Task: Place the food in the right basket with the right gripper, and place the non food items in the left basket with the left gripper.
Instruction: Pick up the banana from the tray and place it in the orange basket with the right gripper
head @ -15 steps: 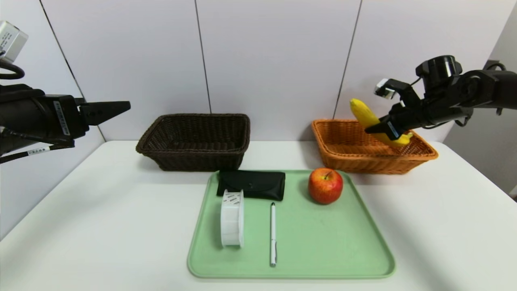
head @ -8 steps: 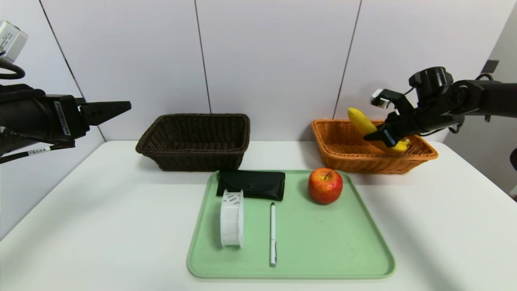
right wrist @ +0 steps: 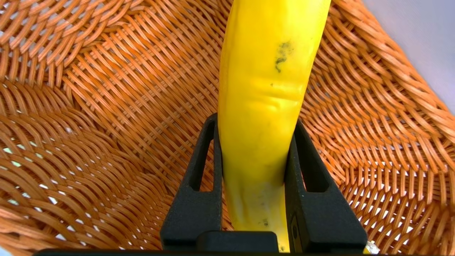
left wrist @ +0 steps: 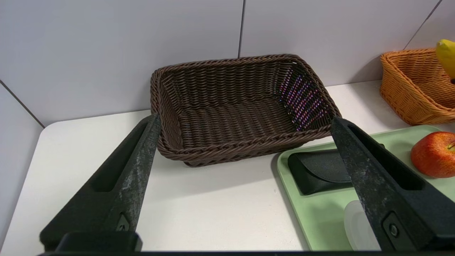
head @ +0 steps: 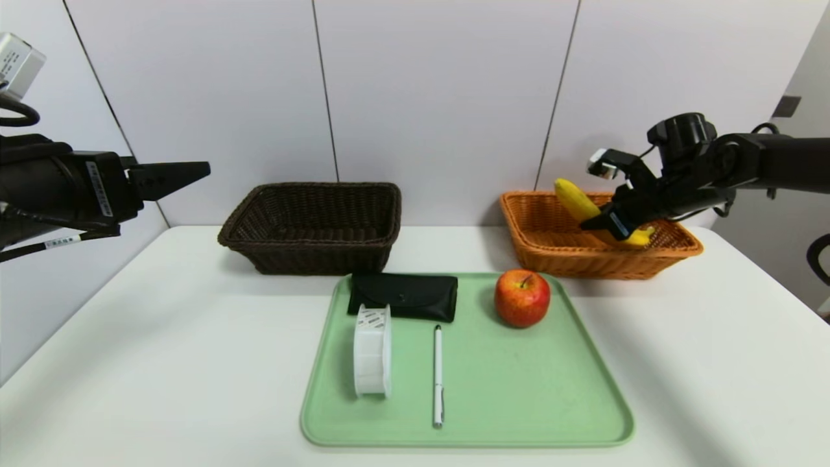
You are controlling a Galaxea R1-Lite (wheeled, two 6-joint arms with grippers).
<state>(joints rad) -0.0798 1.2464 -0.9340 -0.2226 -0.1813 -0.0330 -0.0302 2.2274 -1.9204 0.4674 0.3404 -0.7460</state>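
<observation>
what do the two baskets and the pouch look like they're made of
Dark basket: woven strands, slightly glossy, perhaps plastic wicker, as they look smooth and even.
Orange basket: similar weave with a soft sheen; could be plastic or natural cane.
Pouch: black, low-sheen, likely leather or imitation, judging by its smooth folded flap.

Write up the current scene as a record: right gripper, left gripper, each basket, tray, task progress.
right gripper: shut on the banana, at the orange-tan basket
left gripper: open, holding nothing, off to the left side
orange-tan basket: banana held tilted within and above it, not released
dark brown basket: nothing in it
green tray: apple, black pouch, white spool, white pen
task progress: no item released into either basket yet
</observation>
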